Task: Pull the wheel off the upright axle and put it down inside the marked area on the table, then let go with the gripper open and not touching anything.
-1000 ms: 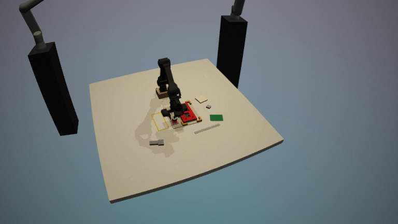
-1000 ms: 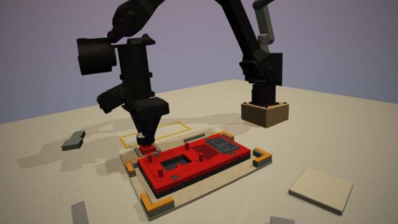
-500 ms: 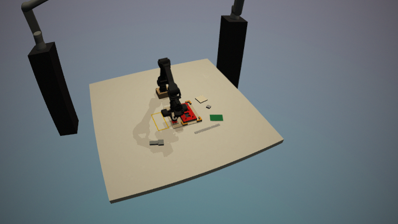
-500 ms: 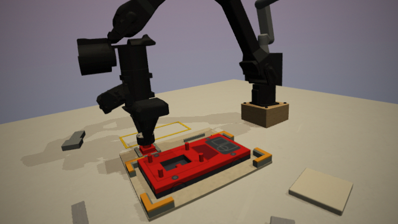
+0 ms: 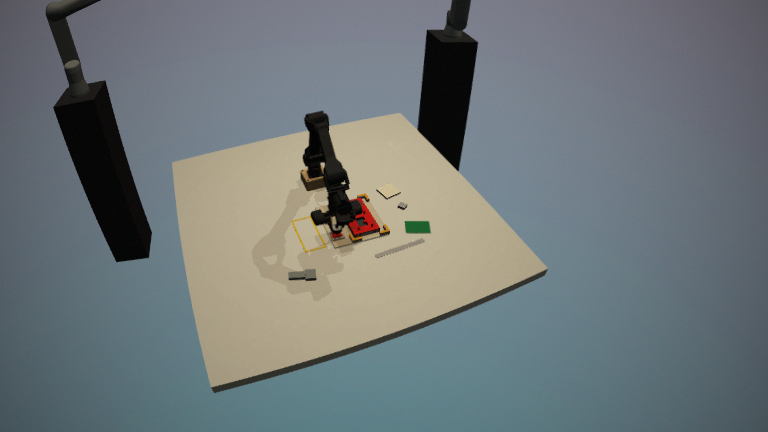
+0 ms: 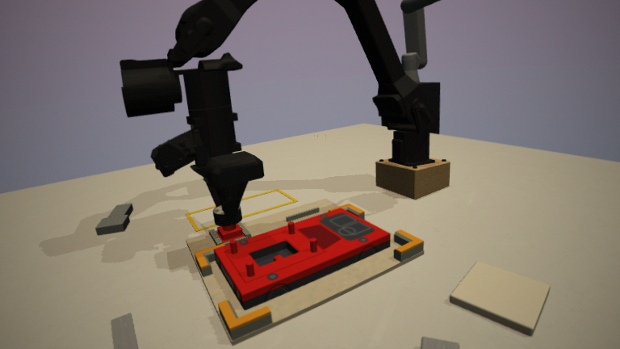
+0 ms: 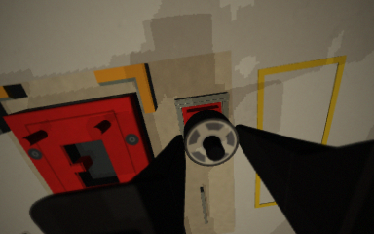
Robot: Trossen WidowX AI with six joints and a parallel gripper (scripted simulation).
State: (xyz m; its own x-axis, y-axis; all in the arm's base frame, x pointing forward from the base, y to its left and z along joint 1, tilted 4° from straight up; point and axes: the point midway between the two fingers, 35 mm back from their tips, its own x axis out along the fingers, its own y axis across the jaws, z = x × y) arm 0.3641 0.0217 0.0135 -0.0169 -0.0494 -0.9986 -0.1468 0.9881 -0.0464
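The black wheel with a pale spoked hub sits on the upright axle, whose dark tip shows through the hub. The axle stands on a red block in a grey holder. My gripper points down and is shut on the wheel, one fingertip at each side of its rim. The wheel is right above the red block. The marked area, a yellow outline, lies flat on the table beside the holder, right of the wheel in the wrist view.
A red chassis with upright pegs lies close beside the wheel, between orange corner brackets. A grey stepped part, a green plate and a pale square plate lie further out.
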